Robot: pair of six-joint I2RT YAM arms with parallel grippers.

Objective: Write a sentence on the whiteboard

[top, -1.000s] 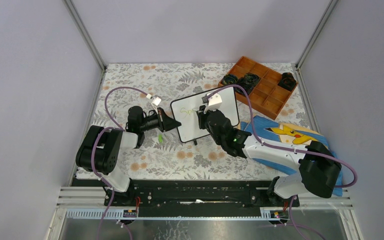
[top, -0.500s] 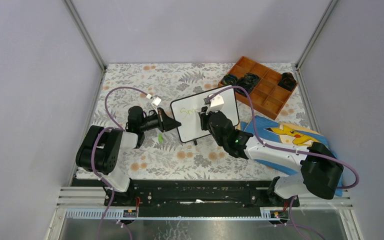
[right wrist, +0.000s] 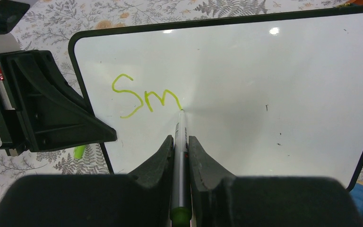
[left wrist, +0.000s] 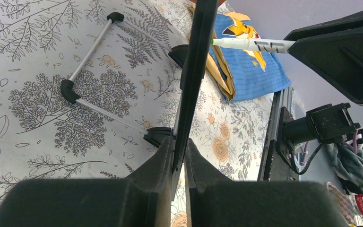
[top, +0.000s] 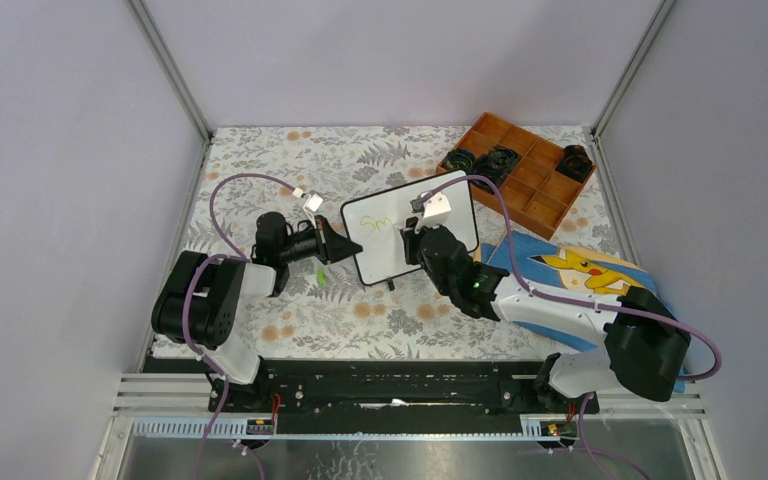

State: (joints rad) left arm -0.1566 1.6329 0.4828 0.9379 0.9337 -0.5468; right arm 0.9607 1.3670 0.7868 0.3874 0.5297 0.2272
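Observation:
The whiteboard (top: 375, 255) stands tilted on the floral table, black-framed. My left gripper (top: 345, 245) is shut on its left edge; the left wrist view shows the board edge-on (left wrist: 196, 56) pinched between the jaws of this gripper (left wrist: 179, 151). My right gripper (right wrist: 180, 138) is shut on a grey marker (right wrist: 180, 142) with a green end, its tip touching the board's face (right wrist: 264, 71). The sentence (right wrist: 146, 99) reads "Sm" in green at the upper left, and the tip sits at the end of the "m". In the top view, the right gripper (top: 415, 235) covers the board's middle.
A wooden compartment tray (top: 520, 170) with black items sits at the back right. A blue Pikachu cloth (top: 570, 270) lies under the right arm. A green marker cap (top: 320, 273) lies by the left gripper. The board's wire stand (left wrist: 90, 52) rests behind it.
The right gripper has carried the marker to the right across the board, and the green writing has grown to "Sm". The left gripper has kept still on the board's edge.

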